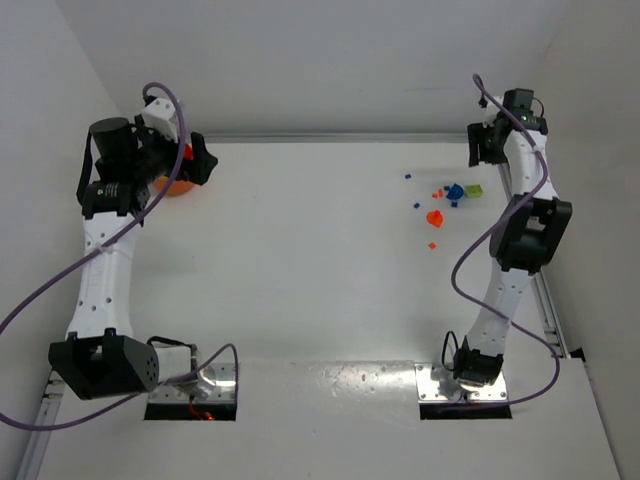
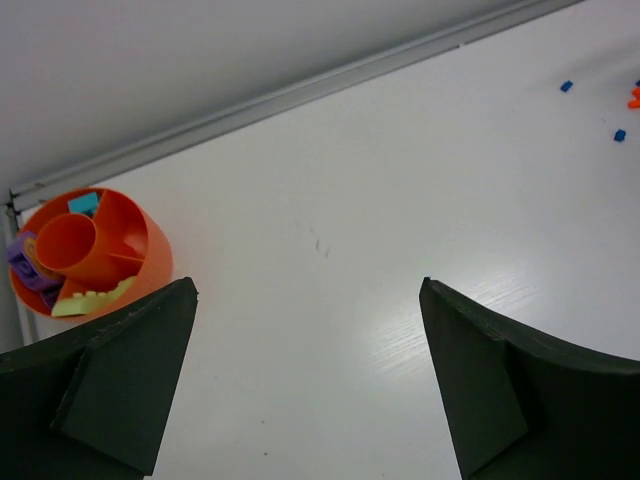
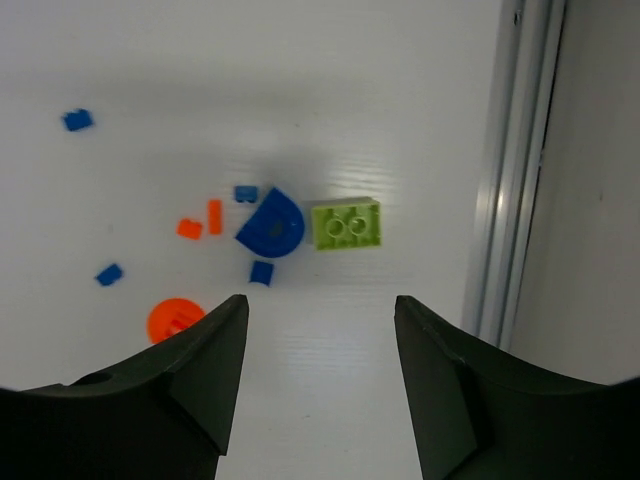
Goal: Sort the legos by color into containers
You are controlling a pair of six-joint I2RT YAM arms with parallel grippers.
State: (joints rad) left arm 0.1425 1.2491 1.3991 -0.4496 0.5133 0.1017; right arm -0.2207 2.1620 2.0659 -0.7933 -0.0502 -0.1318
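Observation:
The legos lie loose at the far right of the table: a yellow-green brick (image 3: pixel 346 224), a blue rounded piece (image 3: pixel 272 224), a round orange piece (image 3: pixel 175 320) and small blue and orange bits (image 3: pixel 214 215). In the top view they sit around the blue piece (image 1: pixel 455 190). My right gripper (image 3: pixel 320 300) is open and empty, just above and short of them (image 1: pixel 483 147). The orange bowl (image 2: pixel 150 250) at the far left holds an orange cup, teal, purple and yellow-green pieces. My left gripper (image 2: pixel 308 290) is open and empty, right of the bowl (image 1: pixel 175 186).
A metal rail (image 3: pixel 515 170) runs along the table's right edge close to the green brick. Another rail (image 2: pixel 300 95) and the white back wall lie just behind the bowl. White walls close in both sides.

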